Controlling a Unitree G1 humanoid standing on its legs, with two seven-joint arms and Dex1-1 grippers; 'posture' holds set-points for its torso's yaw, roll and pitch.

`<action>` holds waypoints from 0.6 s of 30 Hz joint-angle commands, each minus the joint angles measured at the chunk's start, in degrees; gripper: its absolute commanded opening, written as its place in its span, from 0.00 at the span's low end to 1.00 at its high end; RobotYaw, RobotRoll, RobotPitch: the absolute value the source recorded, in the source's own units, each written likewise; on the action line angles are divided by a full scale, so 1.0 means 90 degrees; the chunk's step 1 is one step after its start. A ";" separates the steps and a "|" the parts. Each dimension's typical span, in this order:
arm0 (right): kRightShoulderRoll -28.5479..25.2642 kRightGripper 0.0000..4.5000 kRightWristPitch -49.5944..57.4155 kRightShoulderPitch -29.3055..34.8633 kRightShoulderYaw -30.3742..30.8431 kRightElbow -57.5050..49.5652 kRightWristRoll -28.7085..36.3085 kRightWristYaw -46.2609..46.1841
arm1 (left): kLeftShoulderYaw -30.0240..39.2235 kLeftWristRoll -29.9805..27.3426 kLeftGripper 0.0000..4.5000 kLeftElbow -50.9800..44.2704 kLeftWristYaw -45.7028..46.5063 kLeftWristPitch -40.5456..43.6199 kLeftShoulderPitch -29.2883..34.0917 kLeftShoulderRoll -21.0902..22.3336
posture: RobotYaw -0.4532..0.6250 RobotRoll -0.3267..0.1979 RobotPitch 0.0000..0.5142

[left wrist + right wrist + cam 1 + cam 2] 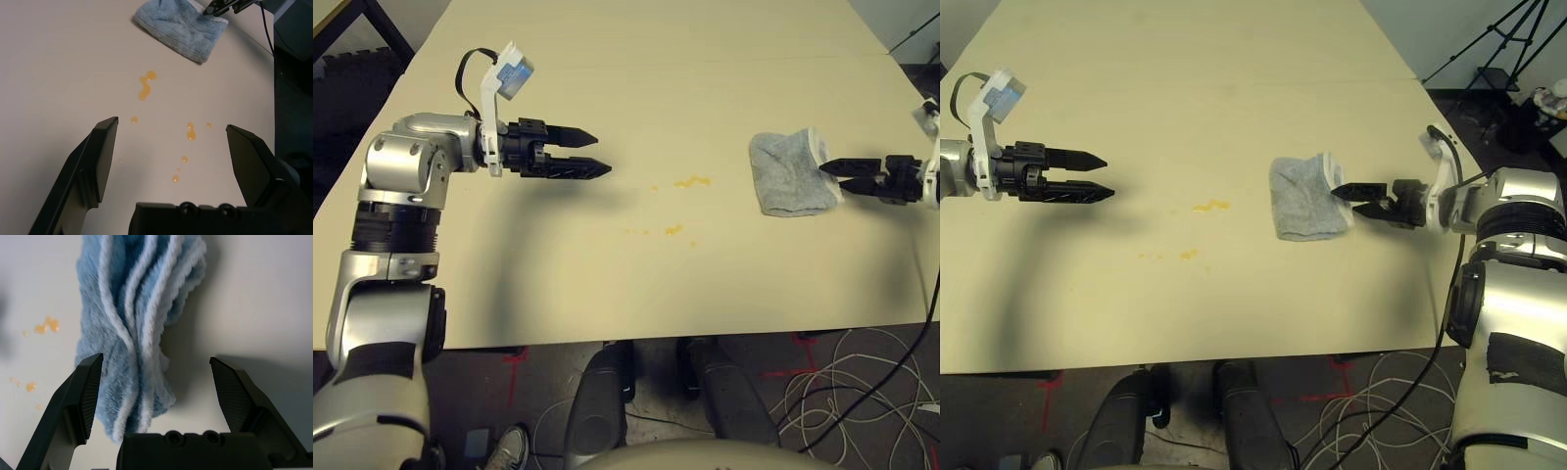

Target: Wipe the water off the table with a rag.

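Partly overlapped by the open black right hand (1359, 201), folded grey terry rag (1306, 199), yellowish-orange wet blotches (1211, 207) left, smooth cream bench (1185, 313).

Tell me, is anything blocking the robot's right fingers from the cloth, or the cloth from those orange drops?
Nothing visible stands in the way: the open right fingers are at the edge of the cloth, and only bare table separates the cloth from the drops.

Dark floor (543, 367) with red tape marks (514, 360), coiled pale cables (842, 392), black tripod (1508, 37), pale wall (1400, 39).
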 commanded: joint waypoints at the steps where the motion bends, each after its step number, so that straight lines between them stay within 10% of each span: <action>1: 0.0142 0.99 -0.0306 0.0095 0.0193 0.0149 -0.0295 -0.0075 | -0.0120 -0.0093 1.00 -0.0323 -0.0059 0.0147 0.0080 0.0140 | 0.41 0.62 0.48; 18: 0.1003 0.99 0.0137 0.0166 0.0281 0.0360 -0.0550 0.0559 | -0.0131 -0.0383 1.00 -0.0907 0.0218 0.0525 0.0212 0.0119 | 0.43 0.62 0.54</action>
